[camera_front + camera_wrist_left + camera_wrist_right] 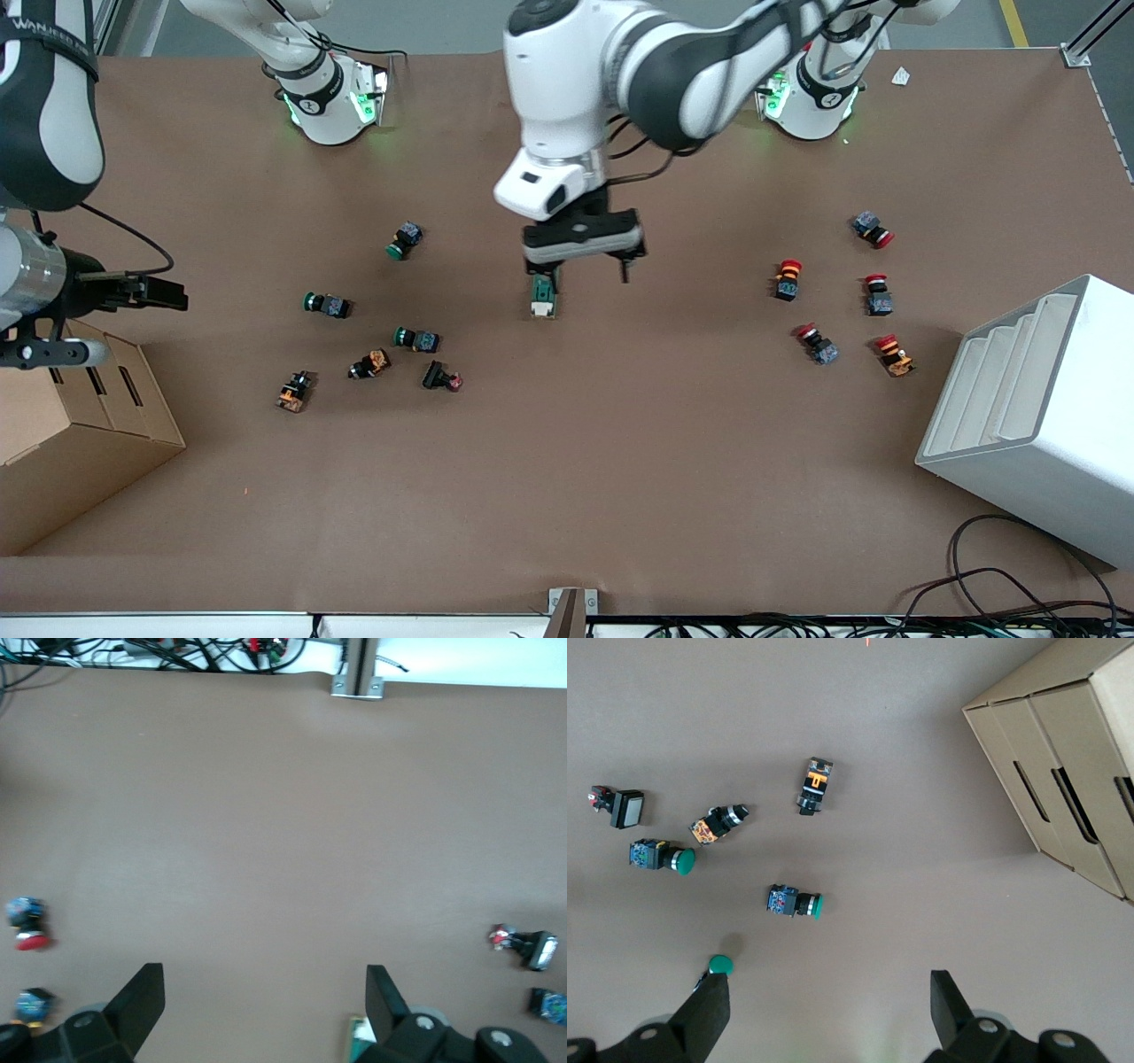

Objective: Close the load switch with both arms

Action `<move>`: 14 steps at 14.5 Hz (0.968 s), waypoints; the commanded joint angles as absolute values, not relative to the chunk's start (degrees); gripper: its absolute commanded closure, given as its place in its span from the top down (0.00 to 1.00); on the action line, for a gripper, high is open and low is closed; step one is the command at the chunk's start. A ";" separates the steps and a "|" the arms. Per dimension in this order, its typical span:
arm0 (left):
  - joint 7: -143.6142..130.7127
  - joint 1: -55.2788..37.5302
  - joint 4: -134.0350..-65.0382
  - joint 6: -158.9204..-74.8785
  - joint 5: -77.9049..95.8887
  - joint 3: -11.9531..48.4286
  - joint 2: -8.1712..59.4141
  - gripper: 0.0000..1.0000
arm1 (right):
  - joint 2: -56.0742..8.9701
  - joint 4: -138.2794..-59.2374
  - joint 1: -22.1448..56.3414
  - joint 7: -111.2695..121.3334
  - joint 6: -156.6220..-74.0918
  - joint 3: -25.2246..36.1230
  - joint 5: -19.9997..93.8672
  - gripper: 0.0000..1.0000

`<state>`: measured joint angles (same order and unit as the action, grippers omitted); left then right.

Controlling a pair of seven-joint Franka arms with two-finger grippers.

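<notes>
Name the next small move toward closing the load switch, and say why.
Probably lower the left tool toward the load switch: it hangs open high above the switch, nothing gripped. The right tool waits open over the cardboard box.

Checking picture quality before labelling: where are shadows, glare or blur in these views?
Front view: even light, a soft shadow under the left gripper beside the dark green load switch with cream lever; green glow at the bases. Left wrist view: bright washout along the table edge, slightly soft. Right wrist view: the right gripper open, buttons sharp.
</notes>
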<state>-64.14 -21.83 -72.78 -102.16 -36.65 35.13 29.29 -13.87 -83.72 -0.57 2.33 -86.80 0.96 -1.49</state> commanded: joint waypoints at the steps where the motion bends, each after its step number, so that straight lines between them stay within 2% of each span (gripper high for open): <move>1: -56.54 -17.51 -74.53 -99.94 -31.13 35.60 25.32 1.00 | -10.29 -87.10 -1.14 2.02 -87.19 0.18 -2.99 1.00; 7: -40.39 -7.67 -74.27 -94.58 -24.97 35.60 20.93 1.00 | -10.28 -84.83 -1.14 2.28 -86.84 0.18 -2.72 1.00; 9: -32.21 -5.19 -74.88 -94.66 -21.29 34.11 17.59 1.00 | -10.63 -81.75 -0.97 2.29 -83.25 0.18 -2.81 1.00; 14: -10.86 -5.01 -83.38 -94.31 -5.12 16.99 5.39 1.00 | -10.81 -79.37 -1.41 2.29 -81.39 0.18 -2.02 1.00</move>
